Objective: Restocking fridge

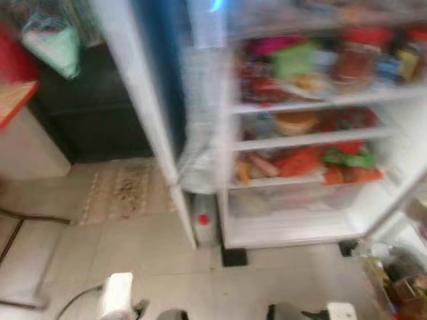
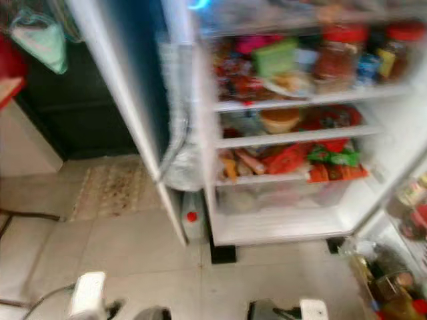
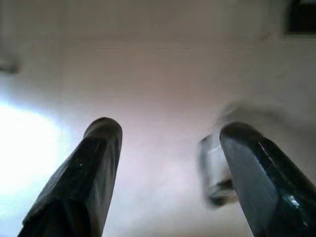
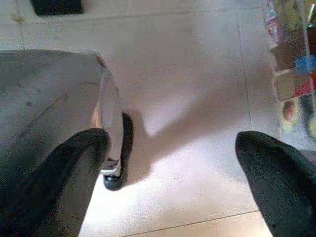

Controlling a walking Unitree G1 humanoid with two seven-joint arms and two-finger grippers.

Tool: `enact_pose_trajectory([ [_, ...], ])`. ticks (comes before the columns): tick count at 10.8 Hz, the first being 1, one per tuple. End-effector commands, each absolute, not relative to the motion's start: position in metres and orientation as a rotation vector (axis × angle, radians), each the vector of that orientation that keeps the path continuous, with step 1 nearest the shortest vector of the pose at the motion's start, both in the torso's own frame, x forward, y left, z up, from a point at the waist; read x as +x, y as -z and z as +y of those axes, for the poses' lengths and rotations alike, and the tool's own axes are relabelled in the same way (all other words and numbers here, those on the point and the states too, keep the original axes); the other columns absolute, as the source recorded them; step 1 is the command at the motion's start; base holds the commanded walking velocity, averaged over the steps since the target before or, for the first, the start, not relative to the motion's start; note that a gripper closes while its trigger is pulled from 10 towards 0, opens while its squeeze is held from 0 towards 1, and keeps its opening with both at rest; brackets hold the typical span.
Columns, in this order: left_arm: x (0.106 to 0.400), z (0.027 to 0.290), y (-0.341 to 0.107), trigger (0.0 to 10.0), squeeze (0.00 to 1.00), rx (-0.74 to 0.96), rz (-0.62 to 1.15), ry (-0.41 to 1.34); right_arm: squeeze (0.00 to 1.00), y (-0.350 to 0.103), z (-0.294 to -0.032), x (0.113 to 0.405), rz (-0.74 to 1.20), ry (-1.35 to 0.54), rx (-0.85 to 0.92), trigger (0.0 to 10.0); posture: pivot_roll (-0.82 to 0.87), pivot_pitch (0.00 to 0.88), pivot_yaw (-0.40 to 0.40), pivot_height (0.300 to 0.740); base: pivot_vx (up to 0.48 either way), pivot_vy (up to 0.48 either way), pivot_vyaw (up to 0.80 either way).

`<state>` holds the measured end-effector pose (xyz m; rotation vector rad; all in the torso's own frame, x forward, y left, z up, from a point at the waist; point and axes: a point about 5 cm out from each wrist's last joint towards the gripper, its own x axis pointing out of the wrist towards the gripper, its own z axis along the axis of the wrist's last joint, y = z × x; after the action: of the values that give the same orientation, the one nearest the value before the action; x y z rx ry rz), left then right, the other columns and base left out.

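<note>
Room: a kitchen with a pale tiled floor, a patterned mat at about ten o'clock and a dark cabinet behind it; the head views are blurred.
Fridge: the fridge stands open at twelve to one o'clock, its door swung out at four.
Shelves: crowded with red-lidded jars, packets and red and green produce; a clear drawer sits below.
Left of the fridge: a pale jug with a red cap.
Right side: the door rack with bottles at four o'clock.
Left pincer: low over the floor, fingers spread wide, holding nothing.
Right pincer: also low, wide apart, empty.
Key relation: the shelves lie ahead and above both pincers; the right one looks nearer to me.
Item to restock: I cannot tell which it is.
</note>
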<state>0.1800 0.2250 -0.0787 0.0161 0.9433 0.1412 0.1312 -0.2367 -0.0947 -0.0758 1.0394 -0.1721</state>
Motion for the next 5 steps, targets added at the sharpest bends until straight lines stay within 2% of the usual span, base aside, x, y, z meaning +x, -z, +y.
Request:
enact_pose_trajectory([
  [1,0.1762,0.2245,0.081,10.0,0.0,-0.006,0.967,-0.147,0.0,0.0981,-0.2243,0.1295,1.047,0.136,-0.044,10.0,-0.12,0.047,0.121,0.65,0.0,0.0,0.0],
  [2,0.1734,0.2269,0.0816,10.0,0.0,-0.024,0.968,-0.158,0.0,0.0975,-0.2238,0.1303,1.029,0.139,-0.035,10.0,-0.12,0.04,0.126,0.65,0.0,0.0,0.0],
  [5,0.1733,0.2264,0.0818,10.0,0.0,-0.041,0.969,-0.162,0.0,0.0983,-0.2213,0.1294,1.028,0.138,-0.017,10.0,-0.13,0.008,0.135,0.705,0.0,0.0,0.0],
])
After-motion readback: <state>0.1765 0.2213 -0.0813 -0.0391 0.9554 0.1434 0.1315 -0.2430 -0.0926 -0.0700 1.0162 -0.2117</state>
